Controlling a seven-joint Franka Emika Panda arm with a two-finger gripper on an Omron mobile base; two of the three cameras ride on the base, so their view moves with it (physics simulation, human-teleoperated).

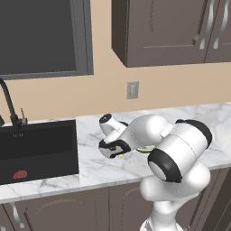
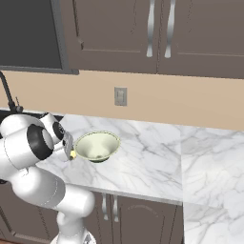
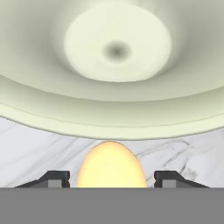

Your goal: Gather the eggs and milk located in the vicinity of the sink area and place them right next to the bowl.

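Hand view: the gripper is seen from above its two dark fingertips, which are spread apart, one on each side of a yellow-orange egg. A gap is visible between each fingertip and the egg, so the egg is not clamped; it appears to lie on the white marbled counter. Just beyond the egg, the pale cream-green bowl is seen, its rim very near the egg.

In the right base view, the gripper is lowered to the counter just left of the bowl, with the egg as a small yellow spot beneath it.

In the left base view, the black sink and its curved faucet are set well to the left, and a flat red round thing lies in the basin.
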